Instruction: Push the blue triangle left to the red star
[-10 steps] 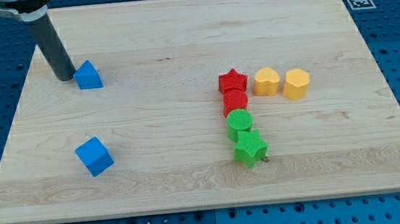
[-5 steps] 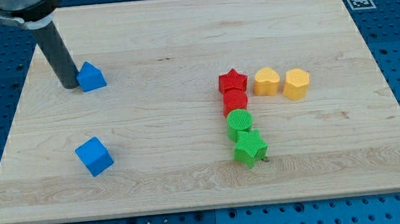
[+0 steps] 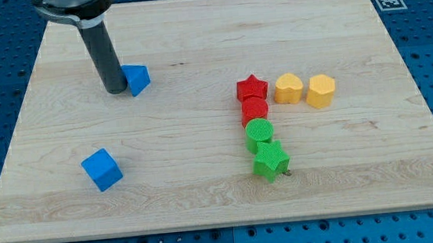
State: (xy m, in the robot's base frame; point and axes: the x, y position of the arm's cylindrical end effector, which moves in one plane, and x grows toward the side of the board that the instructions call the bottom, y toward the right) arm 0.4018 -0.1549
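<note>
We shove small blue triangle block [image 3: 137,79] rightward — closer now to red star block [image 3: 251,88], still well apart. My tip [image 3: 116,91] touches triangle's far side from star — no claw, bare rod.

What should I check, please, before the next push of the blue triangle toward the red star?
1. My tip sits at the blue triangle's left side as viewed, apparently touching: ok.
2. Triangle lies to the view's left of the red star, a wide gap remaining: not ok yet.
3. Board between triangle and star free of blocks: ok.
4. Star is slightly lower in view than the triangle, so the push line needs a downward angle: not ok.
5. Blue cube lies well off the path: ok.
6. Red block touching the star from below may shift: cannot tell.
</note>
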